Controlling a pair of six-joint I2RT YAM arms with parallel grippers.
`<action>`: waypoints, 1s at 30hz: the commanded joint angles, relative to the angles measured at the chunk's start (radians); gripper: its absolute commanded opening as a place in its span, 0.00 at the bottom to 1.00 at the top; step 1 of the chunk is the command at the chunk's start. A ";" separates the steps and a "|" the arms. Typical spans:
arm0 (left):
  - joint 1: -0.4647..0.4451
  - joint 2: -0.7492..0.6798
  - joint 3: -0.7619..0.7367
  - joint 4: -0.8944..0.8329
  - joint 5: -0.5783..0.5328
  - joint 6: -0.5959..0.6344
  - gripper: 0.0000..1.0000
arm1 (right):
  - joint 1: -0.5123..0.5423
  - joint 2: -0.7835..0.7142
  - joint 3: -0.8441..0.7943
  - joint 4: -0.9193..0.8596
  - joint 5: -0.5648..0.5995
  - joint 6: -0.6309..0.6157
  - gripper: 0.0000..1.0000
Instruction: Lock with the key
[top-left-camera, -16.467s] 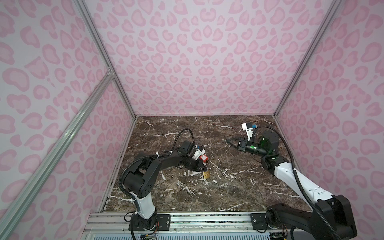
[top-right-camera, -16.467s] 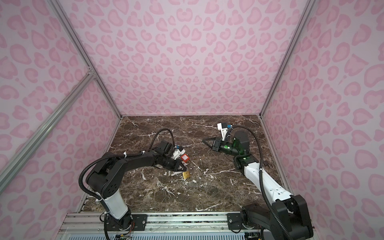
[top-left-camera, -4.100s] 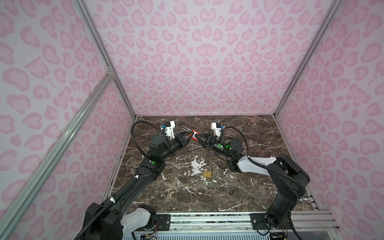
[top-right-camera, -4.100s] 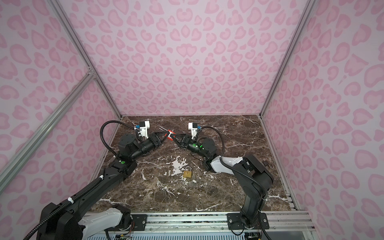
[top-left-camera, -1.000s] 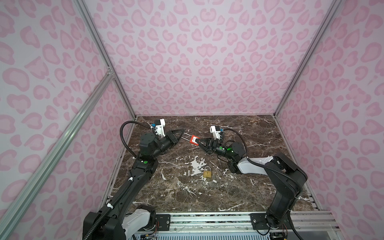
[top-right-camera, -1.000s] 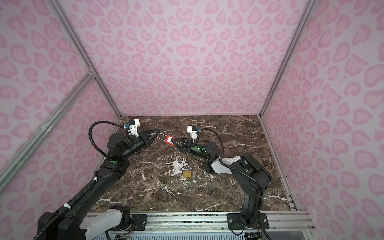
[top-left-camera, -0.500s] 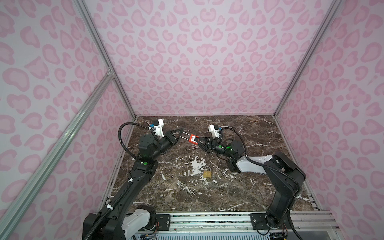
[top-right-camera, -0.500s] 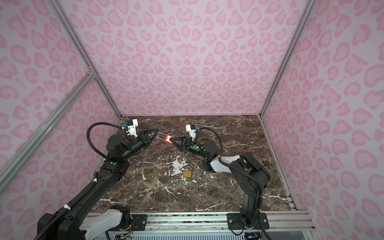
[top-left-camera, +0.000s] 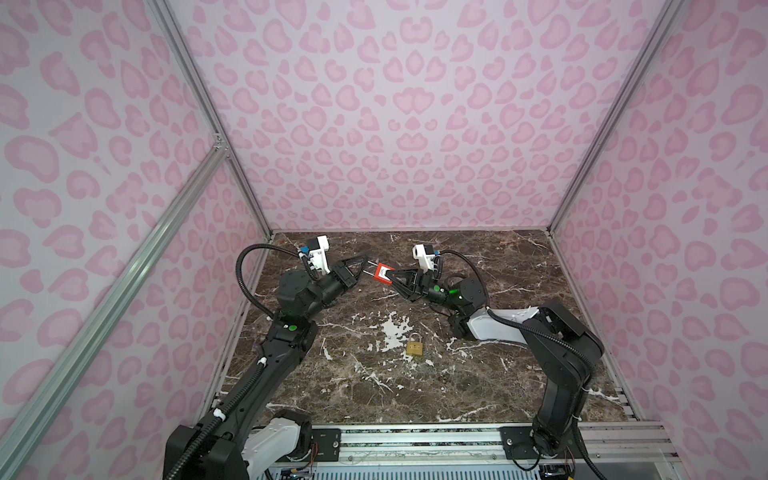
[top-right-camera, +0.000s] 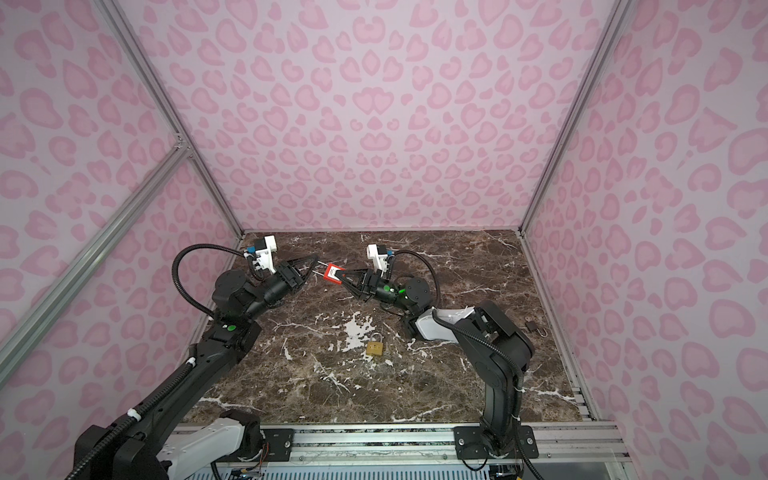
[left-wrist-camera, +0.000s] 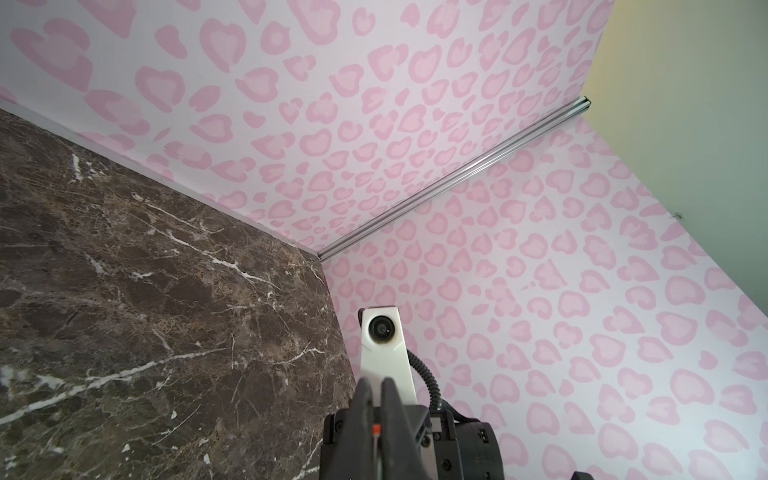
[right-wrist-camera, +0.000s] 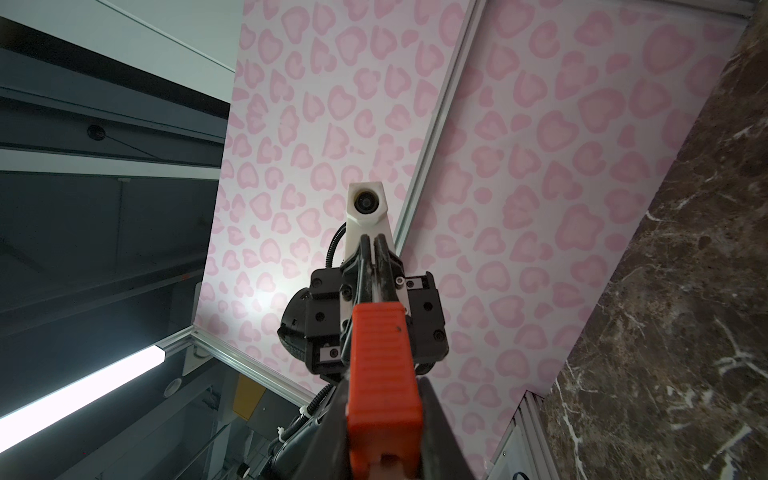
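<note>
The red padlock hangs in the air over the far part of the bench. Its long axis runs arm to arm, shackle aimed at the left gripper, whose fingers pinch it shut. The right gripper fingers clamp the body. A brass padlock lies below, well clear, and a small dark lock sits by the right wall.

Red padlock near end cut off, right wrist view edge.

Red padlock aloft, shackle leftward
</note>
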 joint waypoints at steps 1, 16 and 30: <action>-0.007 0.002 0.010 -0.020 0.084 0.012 0.23 | 0.003 -0.032 0.000 -0.029 0.006 -0.065 0.11; -0.102 0.062 -0.015 0.067 0.039 -0.014 0.27 | 0.006 -0.067 0.004 -0.179 0.002 -0.163 0.13; -0.103 0.078 0.011 0.070 0.024 -0.008 0.05 | 0.000 -0.086 -0.024 -0.183 0.005 -0.175 0.42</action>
